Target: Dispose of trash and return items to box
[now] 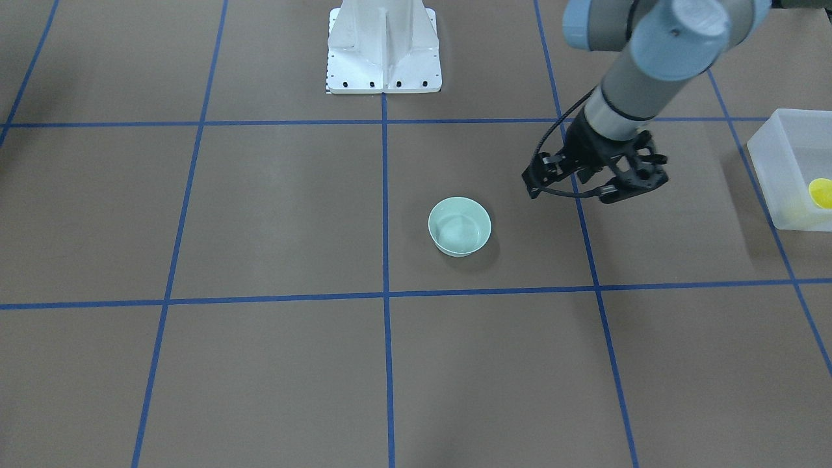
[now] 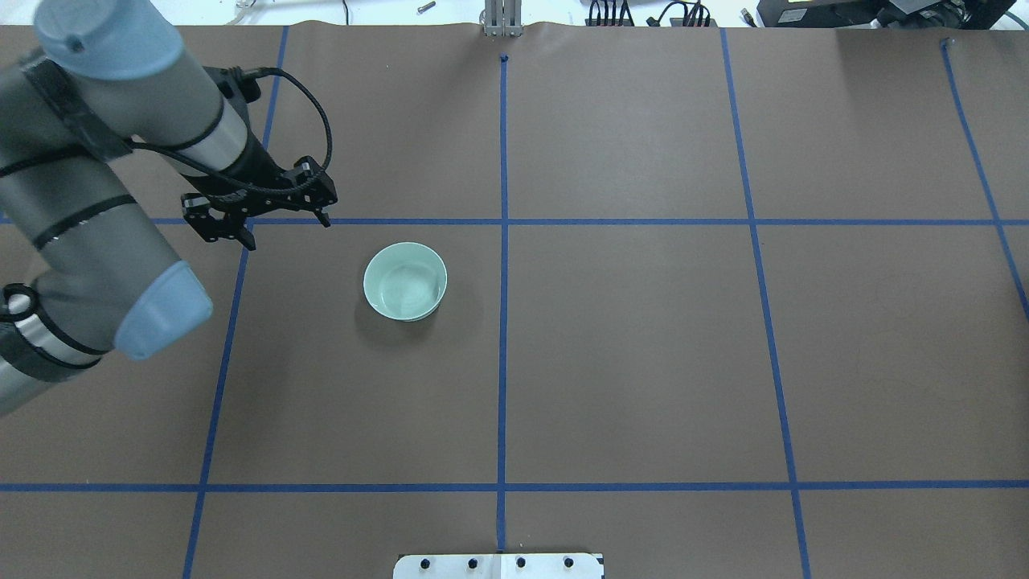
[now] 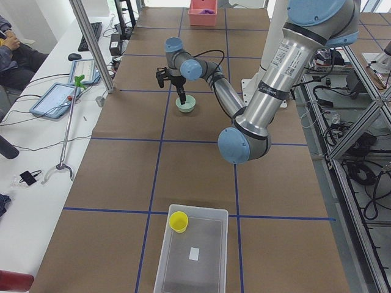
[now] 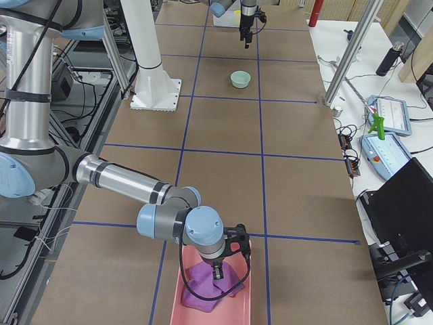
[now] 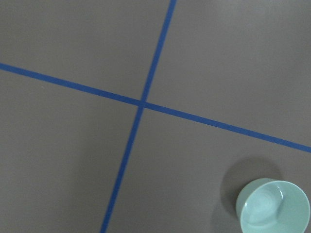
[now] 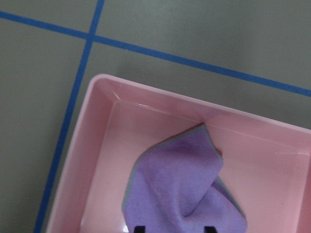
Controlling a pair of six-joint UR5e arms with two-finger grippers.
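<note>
The pale mint-green bowl (image 1: pixel 459 226) (image 2: pixel 404 281) stands upright and empty on the brown table; it also shows at the lower right of the left wrist view (image 5: pixel 273 206). My left gripper (image 2: pixel 281 229) (image 1: pixel 572 193) hovers open and empty beside the bowl, toward the table's left end. The yellow cup (image 3: pixel 178 221) (image 1: pixel 821 193) lies inside the translucent white box (image 3: pixel 208 238) (image 1: pixel 790 149) at the left end. My right gripper (image 6: pixel 173 228) (image 4: pixel 218 274) hangs over a purple cloth (image 6: pixel 180 184), its fingertips apart.
The purple cloth lies in a pink tray (image 6: pixel 97 145) (image 4: pixel 184 288) at the table's right end. The white robot base (image 1: pixel 383 52) stands at the table's robot-side edge. Blue tape lines cross the table. A desk with tablets (image 3: pixel 58 97) runs along the far side.
</note>
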